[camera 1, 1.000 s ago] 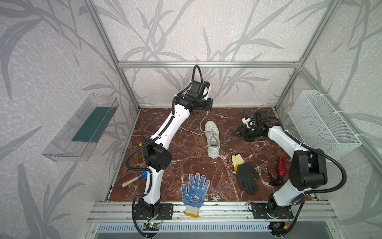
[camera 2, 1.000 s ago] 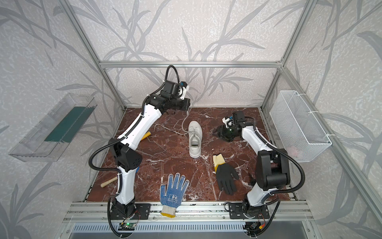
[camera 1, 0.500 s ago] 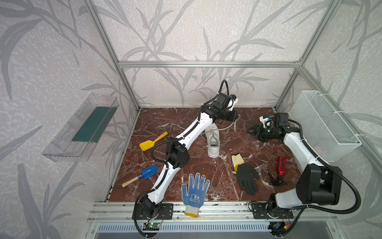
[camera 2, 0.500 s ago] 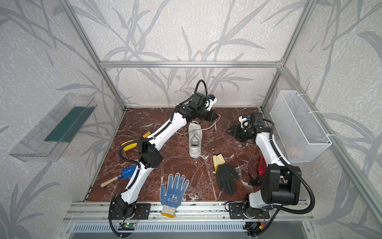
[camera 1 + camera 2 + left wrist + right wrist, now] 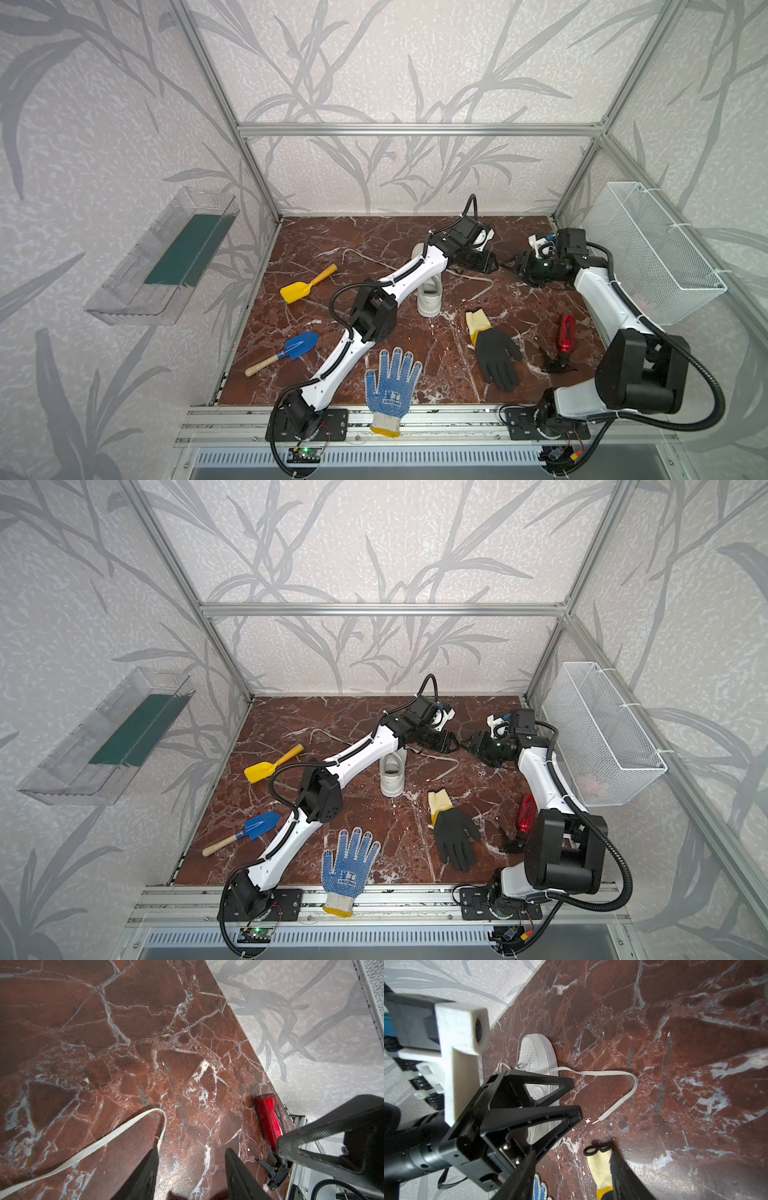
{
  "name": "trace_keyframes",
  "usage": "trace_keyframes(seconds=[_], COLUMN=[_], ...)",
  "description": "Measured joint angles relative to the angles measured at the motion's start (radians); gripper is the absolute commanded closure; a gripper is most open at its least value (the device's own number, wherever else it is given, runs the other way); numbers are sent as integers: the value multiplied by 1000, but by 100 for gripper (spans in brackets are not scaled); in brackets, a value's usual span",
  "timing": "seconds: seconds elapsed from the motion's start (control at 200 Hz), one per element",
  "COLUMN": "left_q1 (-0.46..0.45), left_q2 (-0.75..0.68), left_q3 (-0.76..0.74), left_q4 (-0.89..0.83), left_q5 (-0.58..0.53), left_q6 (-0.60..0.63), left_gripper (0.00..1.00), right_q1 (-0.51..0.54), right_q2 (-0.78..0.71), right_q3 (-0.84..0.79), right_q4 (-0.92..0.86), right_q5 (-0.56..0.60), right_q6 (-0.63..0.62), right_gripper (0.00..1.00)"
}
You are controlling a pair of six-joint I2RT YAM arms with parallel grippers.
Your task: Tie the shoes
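The left arm (image 5: 415, 270) is covering the far end of the sneaker (image 5: 430, 299) in both top views. From the right wrist, the left gripper (image 5: 578, 1097) is blocking the sneaker's midsection, and the picture's edge is cutting off the black glove (image 5: 600, 1165). The lace (image 5: 104, 1140) is running out of the left wrist view.

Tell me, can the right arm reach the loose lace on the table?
Probably yes. The right gripper is open and near the lace, which lies bare on the table. The left gripper hovers close beside it, toward the shoe, so they might bump.
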Motion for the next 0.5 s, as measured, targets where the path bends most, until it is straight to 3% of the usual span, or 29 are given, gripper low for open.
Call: trace_keyframes(seconds=[0.285,0.5], left_q1=[73,155], left_q2=[-30,-164], left_q3=[-6,-93], left_q4=[-7,-13], left_q5=[-34,-83], left_q6=[34,89], left_gripper=[47,48], right_q1=[12,114], right_q2=[45,115], right_q3=[0,15], right_q4=[-10,-76], right_q5=[93,237], right_q6=[75,255], right_gripper=[46,51])
